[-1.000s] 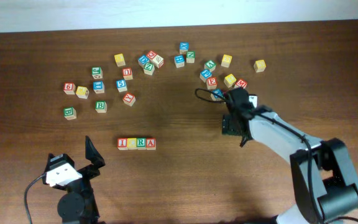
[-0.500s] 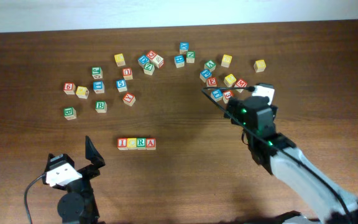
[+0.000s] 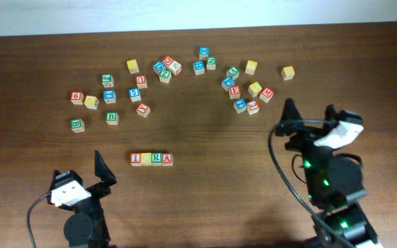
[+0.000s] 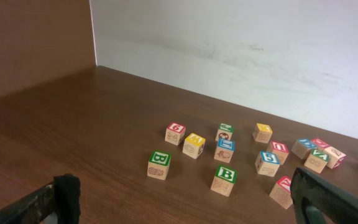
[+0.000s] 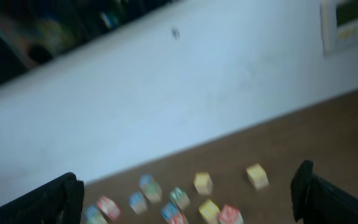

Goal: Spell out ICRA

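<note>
The ICRA row lies on the table's front left in the overhead view. Its four cubes touch in a line: red I, a yellow-faced block, green R, red A. My left gripper rests open and empty, left of the row and nearer the front edge. My right gripper is open and empty, raised at the right, well away from the row. Neither wrist view shows the row.
Loose alphabet cubes lie scattered across the back of the table, one group at the left and one at the right. A green B cube sits ahead of the left gripper. The right wrist view is blurred, with cubes low in frame.
My right arm has pulled back from the right cluster of cubes toward the front right and tilted upward, still open. The left arm and the row have not moved.
</note>
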`<state>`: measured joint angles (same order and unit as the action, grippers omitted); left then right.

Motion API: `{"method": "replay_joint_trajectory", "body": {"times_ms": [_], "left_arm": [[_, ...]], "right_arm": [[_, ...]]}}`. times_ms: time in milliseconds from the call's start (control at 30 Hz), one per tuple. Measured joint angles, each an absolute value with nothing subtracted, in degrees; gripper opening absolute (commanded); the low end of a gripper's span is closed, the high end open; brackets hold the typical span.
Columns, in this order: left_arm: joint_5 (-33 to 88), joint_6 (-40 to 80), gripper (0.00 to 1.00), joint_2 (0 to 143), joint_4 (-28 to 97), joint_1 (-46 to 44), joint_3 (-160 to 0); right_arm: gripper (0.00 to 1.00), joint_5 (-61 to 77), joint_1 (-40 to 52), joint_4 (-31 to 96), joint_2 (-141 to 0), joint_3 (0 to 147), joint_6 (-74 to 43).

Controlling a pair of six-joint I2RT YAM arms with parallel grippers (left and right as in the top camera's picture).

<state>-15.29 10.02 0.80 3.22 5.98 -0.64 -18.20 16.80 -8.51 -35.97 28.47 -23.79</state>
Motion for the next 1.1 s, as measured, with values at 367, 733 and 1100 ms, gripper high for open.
{"method": "replay_joint_trajectory", "body": {"times_ms": [367, 733, 1100], "left_arm": [[-15.3, 10.0, 0.99, 0.8, 3.2, 6.0, -0.6], [-15.3, 10.0, 0.99, 0.8, 3.2, 6.0, -0.6], [-15.3, 10.0, 0.99, 0.8, 3.2, 6.0, -0.6]], "right_arm": [[0.98, -18.2, 16.8, -12.6, -32.4, 27.4, -23.8], [0.98, -18.2, 16.8, -13.8, -25.5, 27.1, -23.8], [0.98, -18.2, 16.8, -12.5, -25.0, 26.6, -23.8]]}}
